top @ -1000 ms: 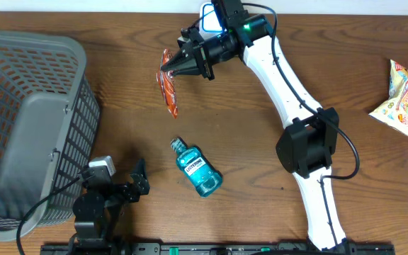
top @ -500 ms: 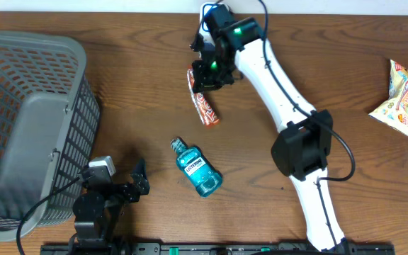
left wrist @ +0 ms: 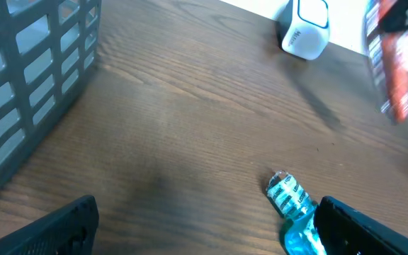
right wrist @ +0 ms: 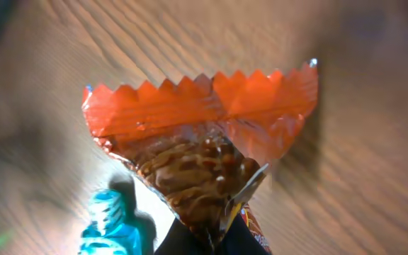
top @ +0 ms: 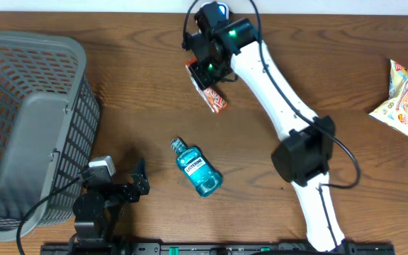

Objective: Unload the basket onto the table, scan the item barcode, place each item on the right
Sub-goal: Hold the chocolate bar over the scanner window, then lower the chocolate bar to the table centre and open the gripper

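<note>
upper centre, the floppy orange snack packet [top: 212, 96] is being pinched by the right end effector [top: 202, 72]; sagging could be hiding its barcode [left wrist: 375, 49].

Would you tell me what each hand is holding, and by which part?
Right hand pinches the orange plastic snack packet by one end; left hand holds nothing.

Mock shop checkout: basket [top: 41, 113], barcode scanner [left wrist: 304, 28]
</note>
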Robot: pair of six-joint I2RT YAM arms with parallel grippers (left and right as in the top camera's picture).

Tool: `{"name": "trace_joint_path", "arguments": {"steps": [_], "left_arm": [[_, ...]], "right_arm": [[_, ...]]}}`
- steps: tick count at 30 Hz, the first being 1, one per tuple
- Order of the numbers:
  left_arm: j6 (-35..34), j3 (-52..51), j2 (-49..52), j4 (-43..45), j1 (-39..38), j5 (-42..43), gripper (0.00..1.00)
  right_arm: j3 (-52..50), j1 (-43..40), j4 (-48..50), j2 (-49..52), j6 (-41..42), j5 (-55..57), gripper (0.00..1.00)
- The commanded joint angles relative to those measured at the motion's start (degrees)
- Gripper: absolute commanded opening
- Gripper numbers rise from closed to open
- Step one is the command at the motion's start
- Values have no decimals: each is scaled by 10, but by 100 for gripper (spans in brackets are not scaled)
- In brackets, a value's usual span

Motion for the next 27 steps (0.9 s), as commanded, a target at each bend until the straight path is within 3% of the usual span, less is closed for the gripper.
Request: {"name": "trace_joint_path", "arguments": {"steps": [1, 5, 9, 11, 17, 22, 27], "left_arm": [[7, -8, 0, -9, -1, 7, 98], [7, -8, 0, -9, -1, 7, 98], [7, -8, 0, -9, -1, 7, 98], [7, -8, 0, -9, -1, 7, 98], [7, -8, 0, -9, -1, 7, 98], [7, -8, 0, -9, -1, 7, 98], [7, -8, 0, -9, -1, 7, 98]], "right_arm": [[14, 1, -9, -108, 49, 37, 1], [14, -4, -128, -136, 115, 39, 1], [10, -11, -236, -125, 127, 41, 1], [-3, -11, -235, -122, 130, 23, 1], [-11, 2, -235, -123, 158, -181, 1], [-23, 0, -235, -123, 276, -220, 1], [-98, -16, -235, -122, 288, -389, 1]]}}
